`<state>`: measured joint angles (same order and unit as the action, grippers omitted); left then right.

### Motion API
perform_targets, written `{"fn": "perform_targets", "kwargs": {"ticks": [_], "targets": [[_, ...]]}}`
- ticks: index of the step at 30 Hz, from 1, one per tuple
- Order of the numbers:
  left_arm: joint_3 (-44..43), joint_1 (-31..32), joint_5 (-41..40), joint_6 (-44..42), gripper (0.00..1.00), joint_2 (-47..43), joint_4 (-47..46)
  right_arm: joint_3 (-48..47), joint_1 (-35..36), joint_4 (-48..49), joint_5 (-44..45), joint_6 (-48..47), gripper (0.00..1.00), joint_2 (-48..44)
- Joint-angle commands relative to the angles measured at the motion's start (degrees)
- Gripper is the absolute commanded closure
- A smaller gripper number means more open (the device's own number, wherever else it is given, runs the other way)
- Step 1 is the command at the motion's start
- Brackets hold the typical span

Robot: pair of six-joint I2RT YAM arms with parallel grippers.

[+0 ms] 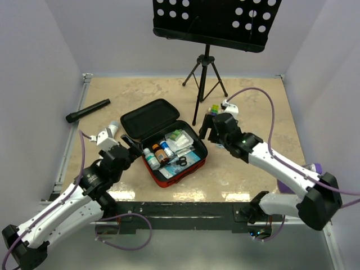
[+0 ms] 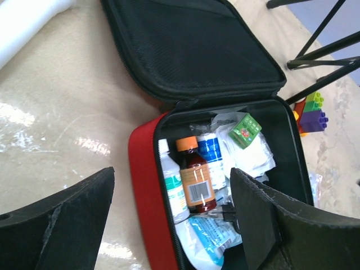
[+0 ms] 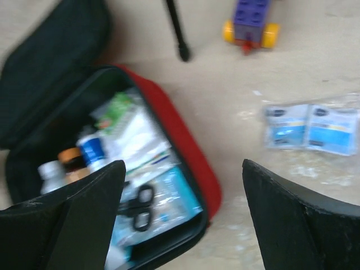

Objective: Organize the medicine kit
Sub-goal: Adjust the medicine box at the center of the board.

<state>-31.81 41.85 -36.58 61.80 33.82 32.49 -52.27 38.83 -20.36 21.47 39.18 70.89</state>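
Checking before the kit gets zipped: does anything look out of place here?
Yes. Two joined blue-and-white packets lie loose on the table beside the open medicine kit, not packed inside it. A toy of coloured blocks near the tripod leg also seems unrelated to the kit.

On the beige table (image 1: 253,112) — medicine kit (image 1: 149,119), flashlight (image 1: 88,111), tripod (image 1: 206,64), toy blocks (image 3: 251,19), packets (image 3: 312,126).

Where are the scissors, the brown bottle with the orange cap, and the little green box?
scissors (image 3: 139,207), right wrist view, on the black handles.
brown bottle (image 2: 197,181), left wrist view, on its label.
green box (image 2: 246,130), left wrist view, on its top face.
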Motion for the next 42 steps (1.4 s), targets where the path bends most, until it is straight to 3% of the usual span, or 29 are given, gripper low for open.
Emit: {"fn": "perform_targets", "kwargs": {"ticks": [1,9,22,29,35,42], "targets": [[-1.5,-1.06,1.68,0.25,0.12,3.61,-6.38,2.51,7.64,2.52,-4.78,10.02,0.09,-4.44],[-2.2,-1.15,1.42,1.22,0.12,5.2,-5.69,9.46,20.31,1.99,-2.14,23.48,0.07,-4.18],[0.79,-1.15,1.42,2.97,0.12,1.07,-3.13,10.52,20.85,5.5,-2.66,25.07,0.09,0.2],[0.88,-1.15,1.16,2.89,0.11,-0.51,-1.56,7.88,20.76,4.28,0.14,21.73,0.23,6.98],[2.54,-1.15,1.07,3.41,0.11,-2.27,-1.2,7.36,20.76,-2.65,6.11,20.85,0.51,3.21],[3.86,-1.15,2.12,4.47,0.11,-0.87,-2.34,6.39,20.06,-8.2,10.25,19.45,0.56,0.74]]}}
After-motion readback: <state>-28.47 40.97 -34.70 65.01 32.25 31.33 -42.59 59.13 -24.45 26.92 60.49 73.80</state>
